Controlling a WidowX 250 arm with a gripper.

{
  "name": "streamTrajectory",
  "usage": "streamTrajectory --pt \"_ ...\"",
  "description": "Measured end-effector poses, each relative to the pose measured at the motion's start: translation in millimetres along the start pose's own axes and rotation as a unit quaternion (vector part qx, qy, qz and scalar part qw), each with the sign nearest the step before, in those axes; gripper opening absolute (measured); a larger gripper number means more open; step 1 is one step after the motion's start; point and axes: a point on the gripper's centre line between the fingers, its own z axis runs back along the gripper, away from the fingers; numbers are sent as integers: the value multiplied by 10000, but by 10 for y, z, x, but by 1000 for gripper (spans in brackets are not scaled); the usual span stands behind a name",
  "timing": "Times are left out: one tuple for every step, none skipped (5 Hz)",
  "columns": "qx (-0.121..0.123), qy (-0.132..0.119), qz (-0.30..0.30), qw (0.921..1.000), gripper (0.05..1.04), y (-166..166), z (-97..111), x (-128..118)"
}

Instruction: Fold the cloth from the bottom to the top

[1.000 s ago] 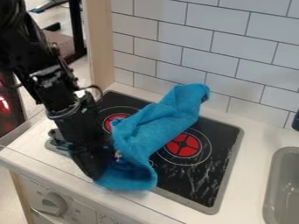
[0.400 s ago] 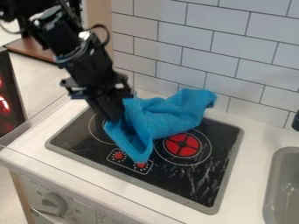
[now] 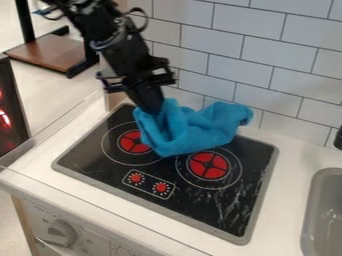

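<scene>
in the camera view, the gripper hangs pointing down over the back left of the stove, closed on the left part of the cloth. the cloth is bunched at the stove's back, near the wall, behind the right burner.

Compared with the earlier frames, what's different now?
The claw has moved up toward the tiled wall, and the blue cloth's lower end went with it, uncovering the printed knobs. The cooktop and sink stayed put.
</scene>
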Motion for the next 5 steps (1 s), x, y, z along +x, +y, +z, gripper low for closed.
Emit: streamTrajectory --pt "-65 -57 88 9999 49 -3 -149 208" --pt "-102 -24 -25 9999 49 -103 -338 341" --pt "-11 -55 -9 10000 49 -81 -482 430" --pt "69 -22 -153 9999 49 -106 -668 495" --pt "174 -27 -133 9998 49 -35 -802 523"
